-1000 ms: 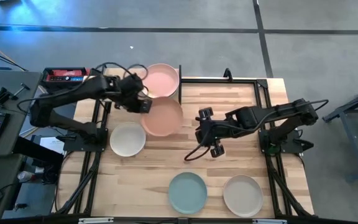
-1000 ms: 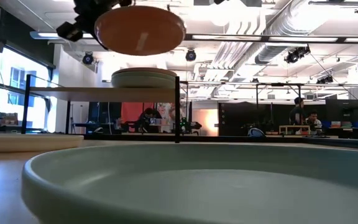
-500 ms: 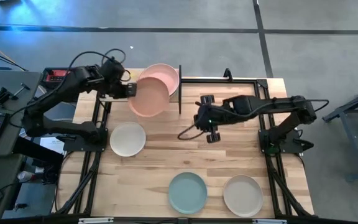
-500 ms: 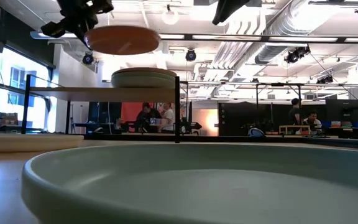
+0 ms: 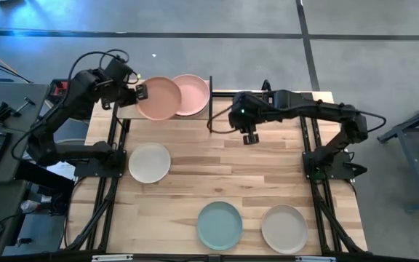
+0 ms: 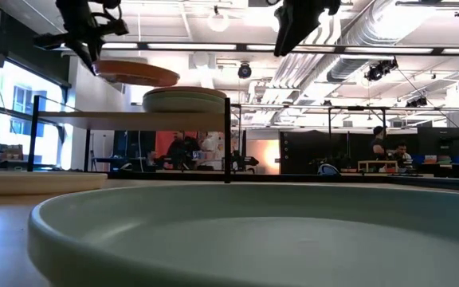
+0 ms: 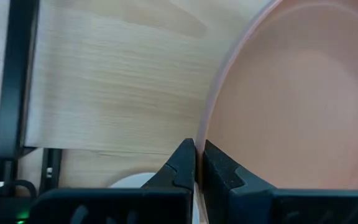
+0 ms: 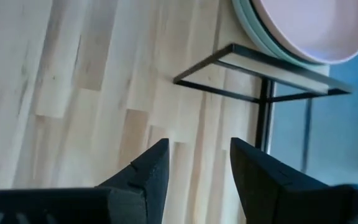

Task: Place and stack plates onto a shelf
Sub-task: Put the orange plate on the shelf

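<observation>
My left gripper (image 5: pixel 141 93) is shut on a salmon plate (image 5: pixel 158 98) that hangs over the left half of the shelf (image 5: pixel 126 113), a raised light-wood board on black posts. In the low view the plate (image 6: pixel 138 74) floats above the board (image 6: pixel 134 119). A stack of plates (image 5: pixel 192 94), pink on top, rests on the shelf's right half. My right gripper (image 5: pixel 247 135) hangs open and empty above the table, just right of the shelf. Its wrist view shows the stack (image 8: pixel 303 28) beyond the open gripper (image 8: pixel 194 168). My left gripper pinches the salmon plate's rim (image 7: pixel 205 134) on the plate's left side, one finger inside the plate (image 7: pixel 219 168) and one outside it. The fingers slant down from the table's left. The plate is lifted clear above the shelf, nearly level, its hollow side up.
On the tabletop lie a white plate (image 5: pixel 149 162) at the left, a teal plate (image 5: pixel 220 225) and a beige plate (image 5: pixel 284 228) near the front edge. The teal plate's rim (image 6: pixel 213 215) fills the low view. A black post (image 5: pixel 210 105) stands at the shelf's right end.
My left gripper has swung toward the far left, carrying the salmon plate from above the table in front of the shelf to above the shelf's left half; the plate has flattened from a tilt. My right gripper has gone toward the far edge, staying open.
</observation>
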